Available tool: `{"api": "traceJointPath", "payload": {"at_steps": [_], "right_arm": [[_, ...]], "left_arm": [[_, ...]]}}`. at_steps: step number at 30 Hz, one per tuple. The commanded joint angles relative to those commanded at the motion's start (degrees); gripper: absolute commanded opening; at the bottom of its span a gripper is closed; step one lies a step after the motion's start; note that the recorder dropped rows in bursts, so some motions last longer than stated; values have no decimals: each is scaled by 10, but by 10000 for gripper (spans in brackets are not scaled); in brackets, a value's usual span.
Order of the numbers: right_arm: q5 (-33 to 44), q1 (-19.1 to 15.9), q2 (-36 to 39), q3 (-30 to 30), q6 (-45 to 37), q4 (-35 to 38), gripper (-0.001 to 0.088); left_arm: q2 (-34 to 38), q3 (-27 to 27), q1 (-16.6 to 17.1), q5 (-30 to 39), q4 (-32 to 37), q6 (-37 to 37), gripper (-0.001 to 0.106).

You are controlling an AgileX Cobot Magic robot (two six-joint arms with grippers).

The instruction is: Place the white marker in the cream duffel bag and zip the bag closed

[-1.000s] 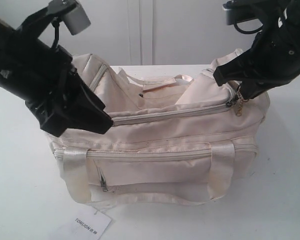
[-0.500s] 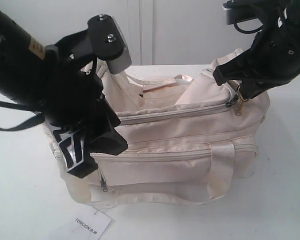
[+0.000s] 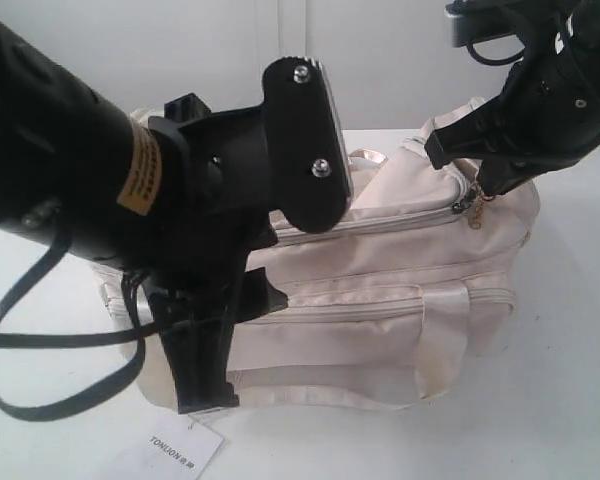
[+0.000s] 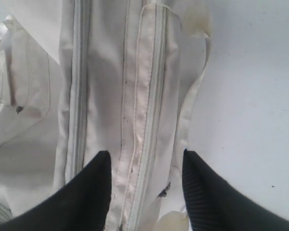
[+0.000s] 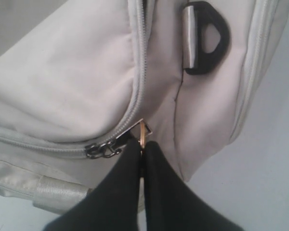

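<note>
imo the cream fabric duffel bag (image 3: 380, 330) is floppy; right gripper (image 5: 141, 146) pinches its gold ring zipper pull (image 5: 144, 129) (best hold tbh), left gripper (image 4: 144, 161) spread.

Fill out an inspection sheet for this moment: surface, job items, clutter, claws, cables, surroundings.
Surface: white table, carrying the bag.
Job's things: cream duffel bag sits upright on the table; white marker not seen in any view.
Clutter: paper tag printed TONLION, on the table in front of the bag.
Claws: left claw open, over the bag's front zip pocket, holding nothing; right claw shut on the gold zipper pull at the bag's right end.
Cables: black cable loops from the left arm in the air above the table.
Surroundings: white wall panels behind; nothing else seen.
</note>
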Motion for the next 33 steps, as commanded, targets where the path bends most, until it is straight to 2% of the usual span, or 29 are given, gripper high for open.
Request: {"api": "traceJointPath", "payload": {"at_steps": [3, 5, 9, 19, 33], "right_arm": [[-2, 0, 0, 0, 0, 0, 0], [-2, 0, 0, 0, 0, 0, 0], [0, 0, 0, 0, 0, 0, 0], [-2, 0, 0, 0, 0, 0, 0], [-10, 0, 0, 0, 0, 0, 0]], "left_arm": [[25, 0, -4, -22, 1, 0, 506], [46, 0, -17, -32, 26, 0, 506], [93, 0, -45, -95, 73, 0, 506], [150, 0, -46, -187, 135, 0, 506], [200, 0, -43, -239, 228, 0, 506]]}}
